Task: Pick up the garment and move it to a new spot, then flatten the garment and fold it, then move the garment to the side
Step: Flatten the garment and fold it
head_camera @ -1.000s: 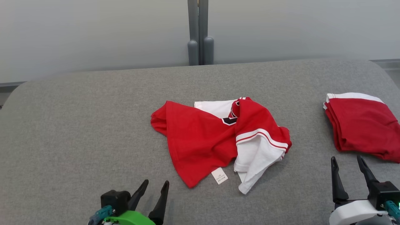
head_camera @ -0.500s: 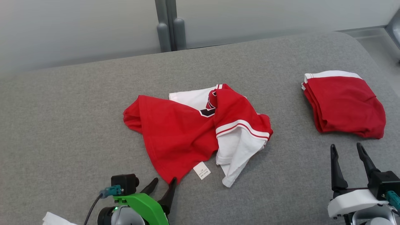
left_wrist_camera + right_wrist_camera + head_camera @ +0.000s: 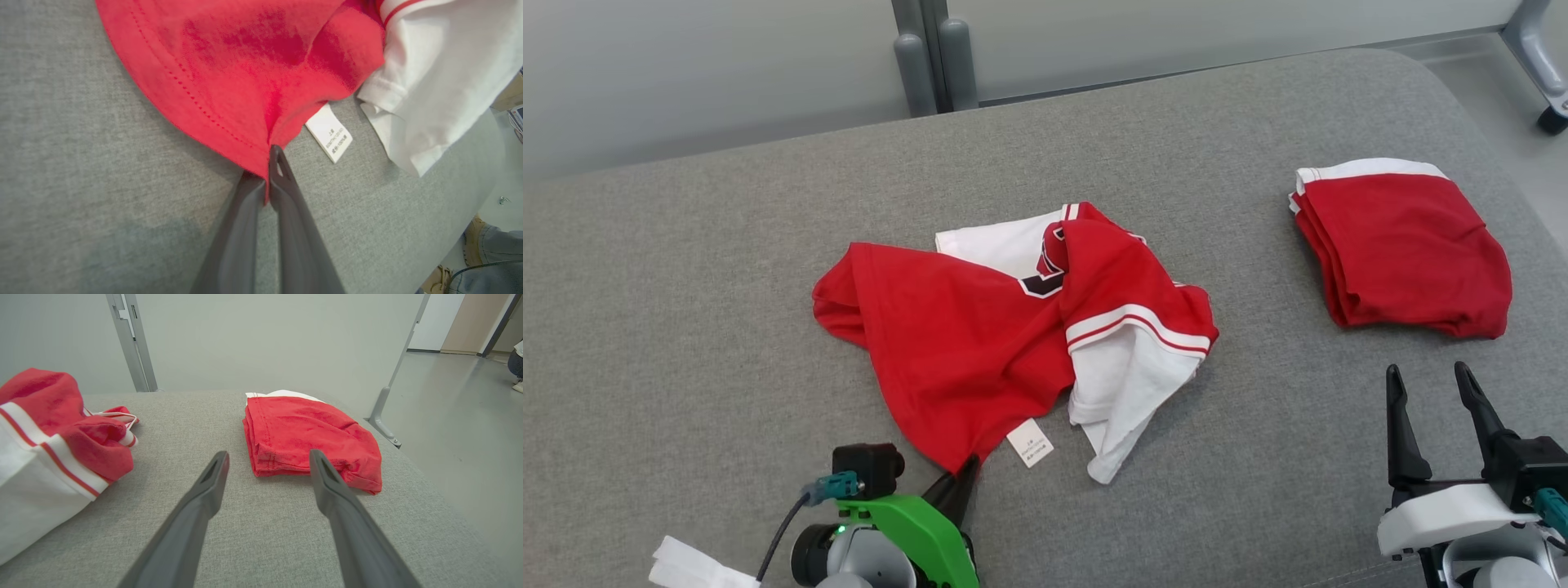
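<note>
My left gripper [image 3: 264, 165] has its two fingers pressed together on the nearest red corner of the garment [image 3: 980, 343]. The hem is nipped right at the tips, and the rest of the cloth lies on the grey padded surface [image 3: 686, 327]. Just right of the tips lies the white care label [image 3: 329, 132].

From this pinch the whole garment fans out ahead of my fingers and to their right. The red panel is straight in front, the striped red-and-white part is further right, and a white piece sits at the far side. Its long axis runs crosswise to my left fingers, left to right. The corner I hold is the one that aims back at me. I judge the lift should go up and away along that corner's line, or the crumpled heap may drag and twist.

My right gripper [image 3: 1427, 371] has its fingers apart, holding nothing, well off to the right of the heap, so the left is plainly the nearer arm. Ahead of the right tips rests a folded red garment [image 3: 1405, 245], apart from mine.
</note>
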Motion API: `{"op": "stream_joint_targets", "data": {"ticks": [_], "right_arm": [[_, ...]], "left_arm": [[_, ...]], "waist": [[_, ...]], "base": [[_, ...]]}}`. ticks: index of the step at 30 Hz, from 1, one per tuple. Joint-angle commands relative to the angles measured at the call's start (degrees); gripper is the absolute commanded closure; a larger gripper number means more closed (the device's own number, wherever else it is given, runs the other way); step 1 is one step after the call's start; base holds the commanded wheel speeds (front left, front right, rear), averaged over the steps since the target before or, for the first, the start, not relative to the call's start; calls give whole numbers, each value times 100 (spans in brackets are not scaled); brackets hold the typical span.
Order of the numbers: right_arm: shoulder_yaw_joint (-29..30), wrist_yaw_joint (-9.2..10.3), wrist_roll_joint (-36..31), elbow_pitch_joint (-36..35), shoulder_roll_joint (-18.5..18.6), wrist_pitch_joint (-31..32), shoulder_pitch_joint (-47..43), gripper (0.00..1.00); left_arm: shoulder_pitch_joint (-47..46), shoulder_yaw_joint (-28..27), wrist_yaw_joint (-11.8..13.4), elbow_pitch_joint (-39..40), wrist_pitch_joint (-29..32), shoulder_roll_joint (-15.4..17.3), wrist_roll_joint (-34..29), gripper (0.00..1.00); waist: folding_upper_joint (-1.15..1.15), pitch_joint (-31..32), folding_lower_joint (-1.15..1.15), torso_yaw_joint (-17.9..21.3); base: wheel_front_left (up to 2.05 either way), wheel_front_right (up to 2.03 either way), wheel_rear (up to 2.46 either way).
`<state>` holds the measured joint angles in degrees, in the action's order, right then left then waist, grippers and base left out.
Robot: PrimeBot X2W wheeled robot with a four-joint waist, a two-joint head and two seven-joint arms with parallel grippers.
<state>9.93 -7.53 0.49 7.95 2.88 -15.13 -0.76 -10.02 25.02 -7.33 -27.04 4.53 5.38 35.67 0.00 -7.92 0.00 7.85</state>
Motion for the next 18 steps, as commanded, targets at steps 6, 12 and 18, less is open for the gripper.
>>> {"op": "stream_joint_targets", "data": {"ticks": [6, 12, 18], "right_arm": [[2, 9, 90, 20, 6, -1, 46, 0], [52, 9, 132, 5, 6, -1, -30, 0], [38, 9, 134, 38, 6, -1, 0, 0]], "left_arm": [[275, -206, -14, 809, -71, 343, 298, 100], [774, -539, 234, 2046, 221, 891, 452, 100], [1491, -842, 572, 3109, 860, 1678, 491, 100]], "waist": [[0, 70, 0, -19], [0, 60, 0, -127], [0, 26, 0, -297]], "base": [[0, 0, 0], [0, 0, 0], [0, 0, 0]]}}
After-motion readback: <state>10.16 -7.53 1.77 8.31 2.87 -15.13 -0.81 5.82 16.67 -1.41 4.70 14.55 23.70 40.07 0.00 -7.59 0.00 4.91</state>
